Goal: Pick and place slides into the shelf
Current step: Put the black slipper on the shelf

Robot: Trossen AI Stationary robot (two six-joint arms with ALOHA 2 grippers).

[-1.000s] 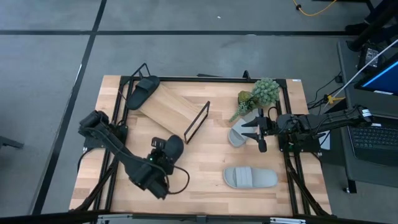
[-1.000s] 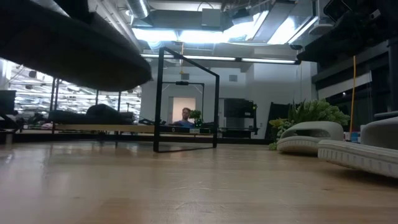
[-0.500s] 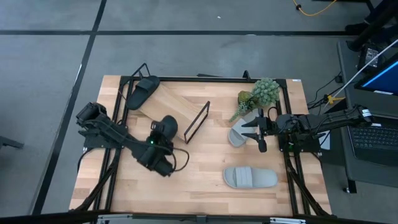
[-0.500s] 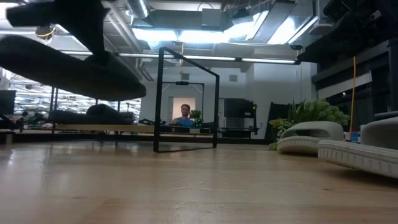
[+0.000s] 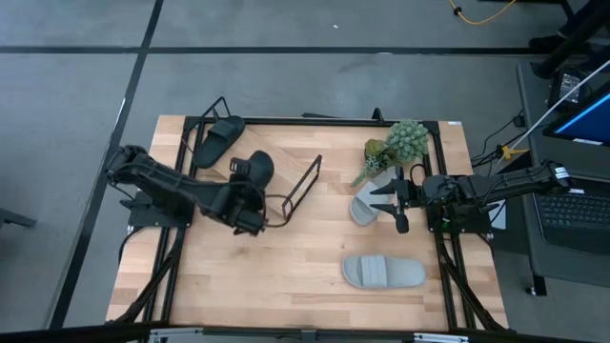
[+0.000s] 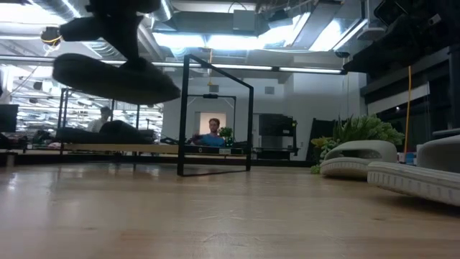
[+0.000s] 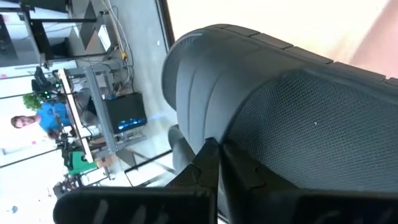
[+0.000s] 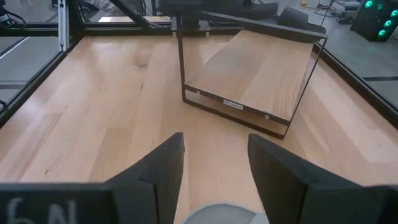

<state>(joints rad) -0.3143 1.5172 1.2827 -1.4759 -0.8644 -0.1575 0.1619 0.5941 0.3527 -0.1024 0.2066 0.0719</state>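
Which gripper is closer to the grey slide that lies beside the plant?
The right gripper: its open fingers hover right over the grey slide by the plant. The left gripper is far across the table, carrying a black slide above the shelf.

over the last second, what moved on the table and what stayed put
The left gripper, shut on a black slide, carried it from the table's near middle up and back to over the shelf. The low view shows the slide raised. The right gripper stayed open above a grey slide. The other grey slide and the black slide on the shelf's far end did not move.
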